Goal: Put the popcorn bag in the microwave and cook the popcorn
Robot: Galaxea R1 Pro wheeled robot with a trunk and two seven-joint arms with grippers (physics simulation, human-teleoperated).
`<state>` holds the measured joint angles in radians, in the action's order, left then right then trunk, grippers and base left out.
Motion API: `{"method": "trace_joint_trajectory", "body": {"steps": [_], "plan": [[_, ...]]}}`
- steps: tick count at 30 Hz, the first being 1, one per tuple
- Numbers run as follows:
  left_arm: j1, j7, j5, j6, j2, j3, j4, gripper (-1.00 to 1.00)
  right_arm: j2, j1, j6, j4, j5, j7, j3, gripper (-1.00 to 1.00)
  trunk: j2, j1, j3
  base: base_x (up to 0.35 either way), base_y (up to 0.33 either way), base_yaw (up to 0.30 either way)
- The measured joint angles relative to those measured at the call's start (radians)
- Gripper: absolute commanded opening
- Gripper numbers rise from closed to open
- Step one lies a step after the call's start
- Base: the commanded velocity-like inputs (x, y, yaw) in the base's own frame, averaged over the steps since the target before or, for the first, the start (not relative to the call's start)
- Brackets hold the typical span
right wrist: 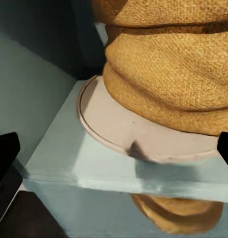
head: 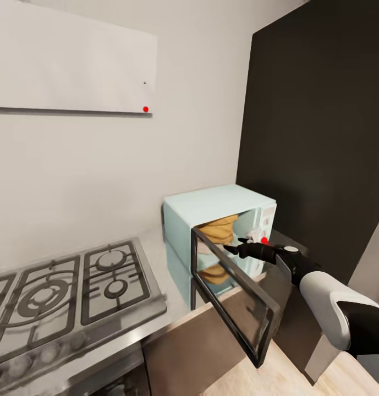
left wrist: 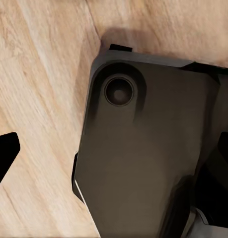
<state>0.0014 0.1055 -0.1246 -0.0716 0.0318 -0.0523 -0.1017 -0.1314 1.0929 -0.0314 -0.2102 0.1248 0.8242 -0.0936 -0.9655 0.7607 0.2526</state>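
Right gripper [head: 234, 246]: lower right of centre in the head view, black fingers reaching toward the mouth of the microwave [head: 211, 206]. In the right wrist view the two dark fingertips [right wrist: 4, 153] sit at opposite edges of the frame with nothing between them, so the jaws are spread wide and empty. Left gripper: the left wrist view shows dark tips at both edges over a wooden floor [left wrist: 39, 74] and a dark part of the robot's own body [left wrist: 143, 163]; jaws likewise apart, holding nothing.

Popcorn bag [right wrist: 168, 64]: inside the microwave cavity, standing on the pale round turntable plate [right wrist: 123, 134], just ahead of the right gripper and not touching it. The bag's reflection shows in the countertop below the microwave; the open dark glass door [head: 233, 300] swings out toward lower centre.

Handling judgement: coarse woven sack, wrinkled, bulging in soft folds. Probably light and yielding; it would crush under a hard pinch, but the rough weave should not slip. Best hold looks like the rolled rim or an upper fold.

Microwave stands on the grey countertop [head: 156, 247], beside the gas hob [head: 62, 286] at lower left. Red light [head: 264, 240] on the control panel, just beside the gripper.

Stage, as judged: bag placed; door not yet shut.
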Motion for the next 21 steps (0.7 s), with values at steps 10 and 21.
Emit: {"method": "trace_joint_trajectory", "body": {"steps": [10, 21], "plan": [[0.0, 0.0, 0.0, 0.0, 0.0, 0.0, 0.0, 1.0, -0.002, 0.0, 0.0, -0.011, 0.001, -0.013, -0.002, 1.0, 0.0, 0.0, 0.0, -0.344, 0.0, 0.0], [0.0, 0.0, 0.0, -0.001, -0.001, -0.001, 0.004, 1.0, -0.087, 0.0, 0.009, 0.155, -0.001, -0.148, 0.005, 1.0, 0.0, 0.0, 0.0, -0.344, 0.0, 0.0]]}}
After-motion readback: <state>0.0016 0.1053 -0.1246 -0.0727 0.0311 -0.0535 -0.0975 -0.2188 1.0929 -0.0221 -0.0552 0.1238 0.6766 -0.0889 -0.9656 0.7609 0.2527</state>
